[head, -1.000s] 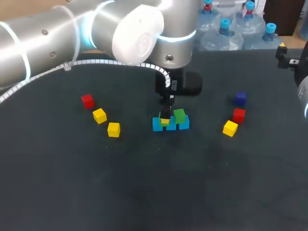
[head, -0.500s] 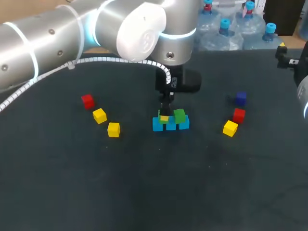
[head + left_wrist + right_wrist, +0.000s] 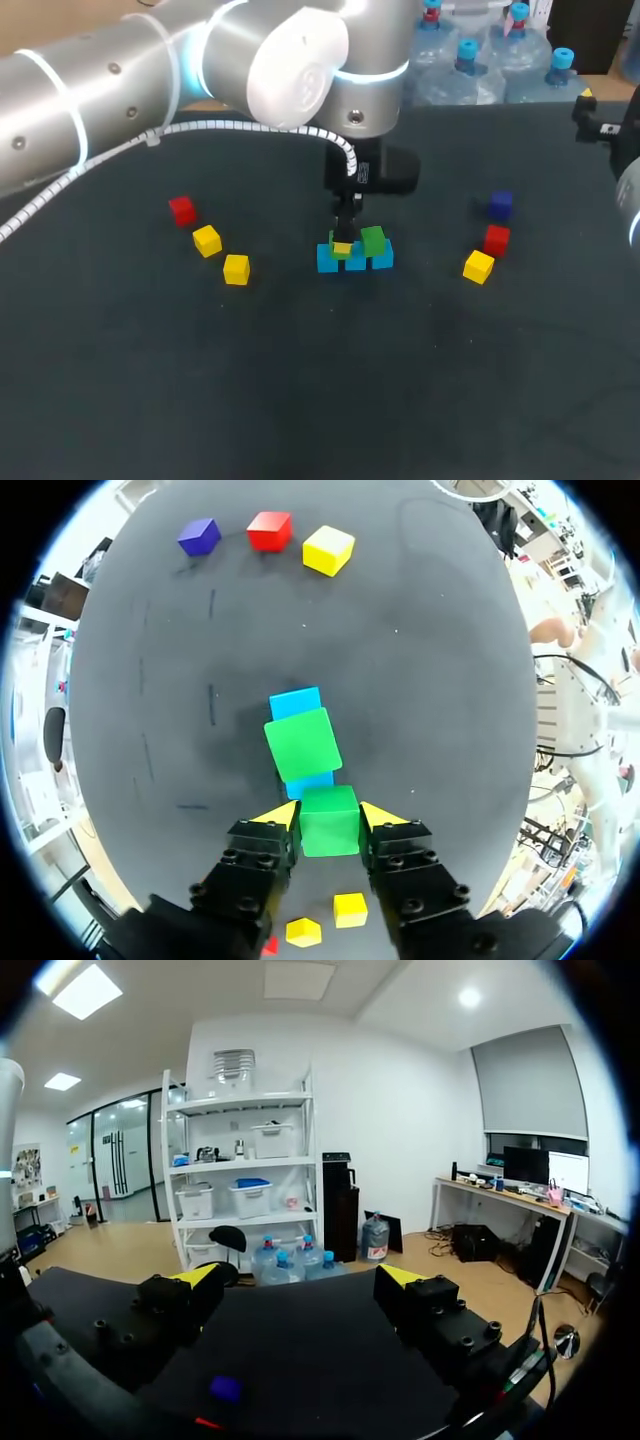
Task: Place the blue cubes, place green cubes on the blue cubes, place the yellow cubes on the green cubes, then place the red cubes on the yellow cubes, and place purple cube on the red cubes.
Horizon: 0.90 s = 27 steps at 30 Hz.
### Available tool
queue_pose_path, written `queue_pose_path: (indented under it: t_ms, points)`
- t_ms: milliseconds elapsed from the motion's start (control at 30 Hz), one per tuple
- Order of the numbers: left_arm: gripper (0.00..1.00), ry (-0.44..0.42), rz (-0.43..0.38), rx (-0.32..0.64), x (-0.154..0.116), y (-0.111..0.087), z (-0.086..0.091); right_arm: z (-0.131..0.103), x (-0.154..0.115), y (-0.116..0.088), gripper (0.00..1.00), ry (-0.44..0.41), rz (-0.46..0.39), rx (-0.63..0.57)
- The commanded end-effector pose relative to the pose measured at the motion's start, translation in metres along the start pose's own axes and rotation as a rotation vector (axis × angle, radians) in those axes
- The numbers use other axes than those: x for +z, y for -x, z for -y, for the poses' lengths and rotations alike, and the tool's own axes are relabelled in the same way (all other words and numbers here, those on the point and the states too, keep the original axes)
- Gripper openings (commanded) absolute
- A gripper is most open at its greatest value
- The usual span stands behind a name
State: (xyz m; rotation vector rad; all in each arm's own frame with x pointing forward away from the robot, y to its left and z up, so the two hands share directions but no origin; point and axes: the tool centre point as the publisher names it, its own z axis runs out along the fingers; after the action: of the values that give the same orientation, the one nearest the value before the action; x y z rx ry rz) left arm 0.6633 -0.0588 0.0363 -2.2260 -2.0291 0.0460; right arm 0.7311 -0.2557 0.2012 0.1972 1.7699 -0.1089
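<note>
1. Blue cubes (image 3: pixel 355 258): row mid-table, one green cube (image 3: pixel 373 240) atop.
2. Left gripper (image 3: pixel 329 813): closed on second green cube (image 3: pixel 329 830), over blue row.
3. Right gripper (image 3: pixel 300 1275): spread wide, empty.
4. Yellow cubes (image 3: pixel 236 268), red cubes (image 3: pixel 182 209), purple cube (image 3: pixel 500 204): loose, unstacked.

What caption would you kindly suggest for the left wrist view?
Left gripper holds a small green cube above the blue cubes.
</note>
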Motion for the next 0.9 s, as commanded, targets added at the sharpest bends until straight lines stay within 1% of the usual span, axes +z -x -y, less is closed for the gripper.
queue_pose_path:
  t_ms: [33,900]
  points:
    - [0.00,-0.010,-0.007,0.000,-0.0001,0.0016,-0.0049,0.0030,0.0013,-0.0043,1.00,0.059,0.185,0.002]
    - [0.00,-0.017,-0.017,-0.011,0.0042,-0.0002,-0.0077,0.0030,0.0013,-0.0043,1.00,0.059,0.185,0.002]
